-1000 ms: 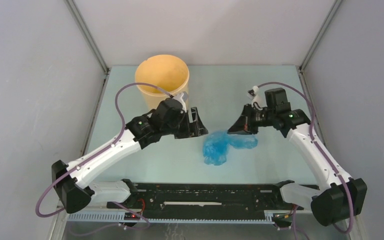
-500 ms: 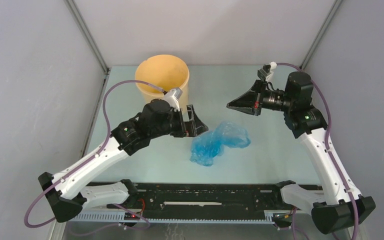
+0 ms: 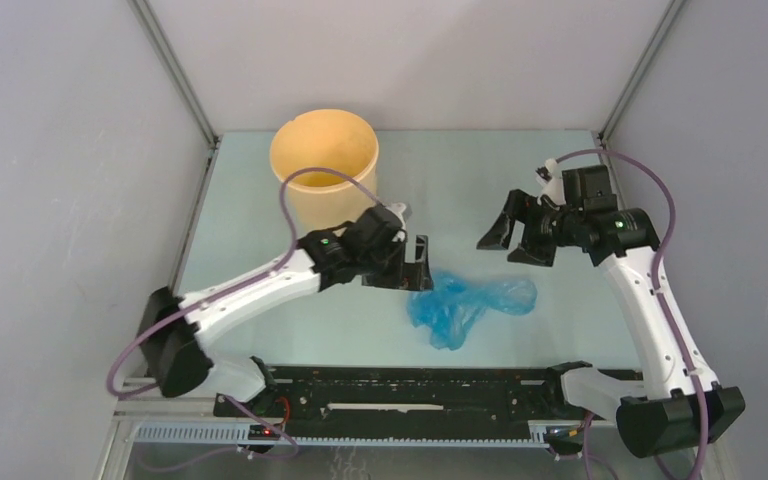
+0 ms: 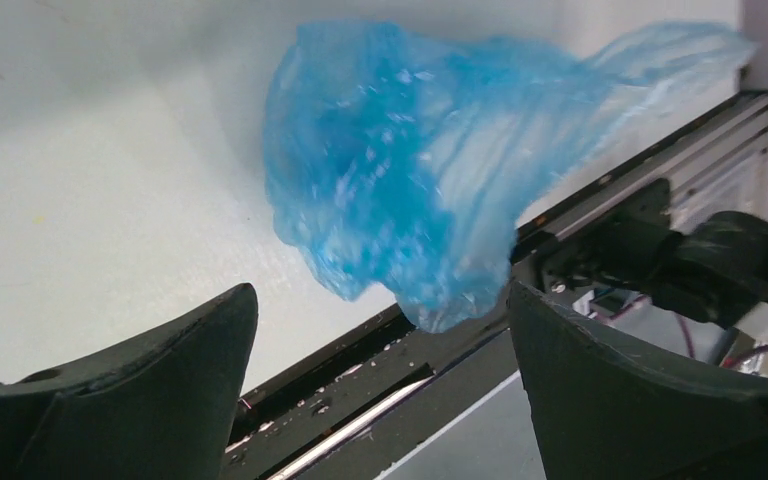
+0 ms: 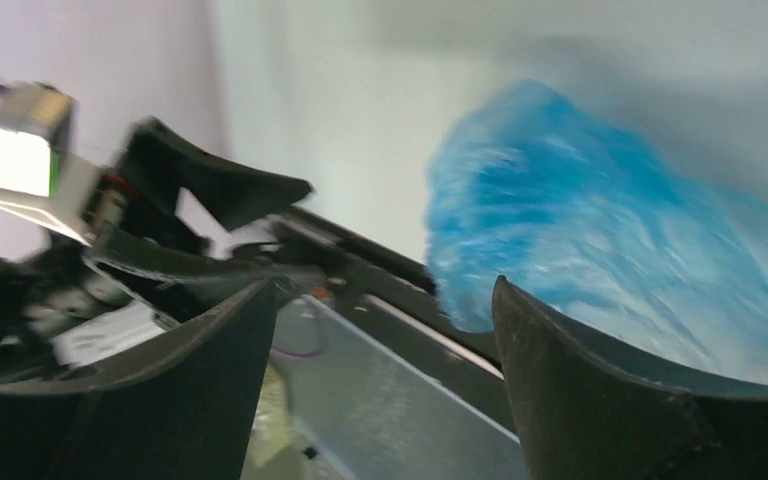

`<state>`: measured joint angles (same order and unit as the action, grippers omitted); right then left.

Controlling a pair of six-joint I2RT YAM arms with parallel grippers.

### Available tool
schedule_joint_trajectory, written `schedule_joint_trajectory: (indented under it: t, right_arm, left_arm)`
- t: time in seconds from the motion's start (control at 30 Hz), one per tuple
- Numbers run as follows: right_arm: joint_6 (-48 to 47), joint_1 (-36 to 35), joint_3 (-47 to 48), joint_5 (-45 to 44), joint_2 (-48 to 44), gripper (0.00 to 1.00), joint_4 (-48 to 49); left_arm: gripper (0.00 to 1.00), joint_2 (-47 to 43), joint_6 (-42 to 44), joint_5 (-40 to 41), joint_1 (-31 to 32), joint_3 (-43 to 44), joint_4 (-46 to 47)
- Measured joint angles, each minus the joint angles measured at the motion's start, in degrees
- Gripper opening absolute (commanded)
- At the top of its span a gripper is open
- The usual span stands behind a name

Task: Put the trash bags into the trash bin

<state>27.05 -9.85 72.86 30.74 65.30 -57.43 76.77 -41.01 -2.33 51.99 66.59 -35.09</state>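
Note:
The light-blue trash bag (image 3: 470, 303) lies crumpled on the table, in front of and between both arms. It fills the upper part of the left wrist view (image 4: 410, 190) and the right side of the right wrist view (image 5: 610, 230). The yellow-tan trash bin (image 3: 325, 165) stands upright at the back left, its inside showing nothing. My left gripper (image 3: 418, 264) is open just left of the bag, jaws wide with nothing between them (image 4: 380, 295). My right gripper (image 3: 520, 236) hangs open above the bag's right end and holds nothing (image 5: 385, 283).
A black rail (image 3: 410, 395) runs along the near table edge, close to the bag's front. Grey enclosure walls (image 3: 70, 200) close the left, right and back sides. The left arm's purple cable (image 3: 295, 190) loops in front of the bin.
The right gripper has opened and stayed at about the same height. The left arm has lowered beside the bag. The bag has spread out rightward.

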Motion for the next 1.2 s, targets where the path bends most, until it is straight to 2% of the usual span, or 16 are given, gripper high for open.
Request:
schedule_joint_trajectory:
  t: [0.2,0.3,0.37,0.4,0.53,0.6,0.77,0.93,1.07,1.2]
  right_arm:
    - [-7.0,1.6,0.0,-6.5,-4.4,0.91,-8.0]
    - [-8.2,2.0,0.0,-8.2,-6.3,0.91,-9.6]
    - [-8.7,2.0,0.0,-9.2,-6.9,0.91,-10.6]
    - [-8.9,2.0,0.0,-9.7,-7.2,0.91,-11.0]
    - [-9.5,2.0,0.0,-11.0,-7.9,0.9,-11.9]
    - [-10.0,2.0,0.0,-11.7,-8.2,0.9,-12.2]
    - [-11.5,-1.1,0.0,-14.3,-8.0,0.9,-12.0]
    - [-13.8,-12.2,-0.9,-14.8,-7.8,0.91,-6.4]
    - [-14.6,-13.0,-4.2,-7.7,-8.7,0.9,1.1]
    - [-15.2,-9.9,-7.1,2.1,-9.9,0.88,7.8]
  left_arm:
    - [1.0,13.7,1.5,-4.5,3.3,3.2,0.8]
    - [0.97,19.4,3.3,-6.1,5.3,8.1,0.2]
    - [0.83,22.4,4.5,-6.5,5.8,11.0,0.2]
    - [0.72,23.8,5.1,-6.6,5.9,12.2,0.2]
    - [0.18,29.4,8.0,-6.4,5.5,14.8,0.0]
    - [0.01,30.5,8.3,-6.7,4.6,14.5,-0.7]
    - [0.0,26.5,8.7,-9.7,-0.9,9.0,-1.4]
    - [0.0,12.2,10.3,-20.5,-6.2,1.0,0.2]
    - [0.0,-1.1,9.8,-32.6,-8.9,-3.8,4.3]
    - [0.0,-11.6,4.2,-43.1,-16.4,-8.5,11.4]
